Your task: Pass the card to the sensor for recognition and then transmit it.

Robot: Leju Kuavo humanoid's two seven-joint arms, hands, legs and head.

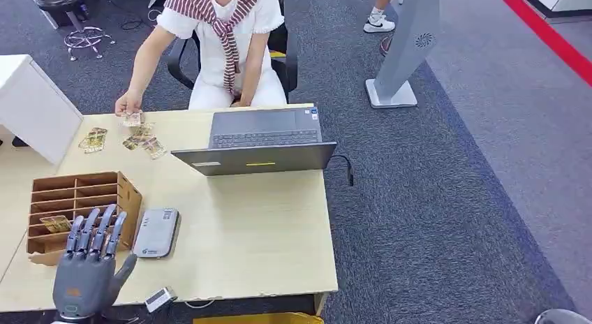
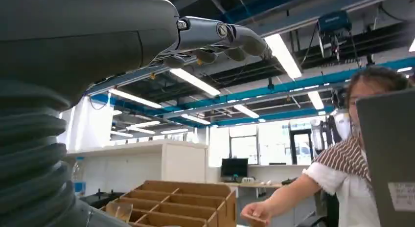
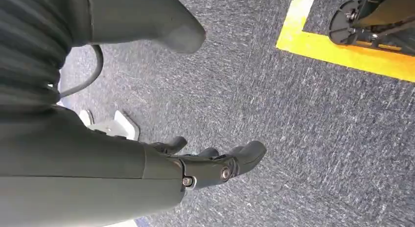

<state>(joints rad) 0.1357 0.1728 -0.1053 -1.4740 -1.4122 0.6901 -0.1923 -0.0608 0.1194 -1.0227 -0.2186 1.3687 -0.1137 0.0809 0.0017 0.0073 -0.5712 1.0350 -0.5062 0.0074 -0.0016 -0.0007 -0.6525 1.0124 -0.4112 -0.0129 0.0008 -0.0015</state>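
Observation:
Several cards [image 1: 143, 139] lie on the far left part of the wooden table [image 1: 258, 219], and a person's hand [image 1: 128, 104] touches one of them. The grey card sensor [image 1: 156, 232] lies flat near the front left, beside a wooden slotted box [image 1: 77, 205] that has a card in one slot. My left hand [image 1: 91, 264] is raised at the table's front left corner, fingers straight and apart, holding nothing. In the left wrist view the left hand's fingers [image 2: 220, 38] point right, above the box [image 2: 176, 205]. My right hand [image 3: 215, 166] hangs over carpet, fingers loosely curled and empty.
An open laptop [image 1: 262, 146] stands at the table's far middle, with the seated person [image 1: 223, 45] behind it. A white cabinet [image 1: 31, 104] is at far left. A small white device [image 1: 160, 298] lies at the front edge. A grey kiosk stand [image 1: 405, 52] is on the carpet.

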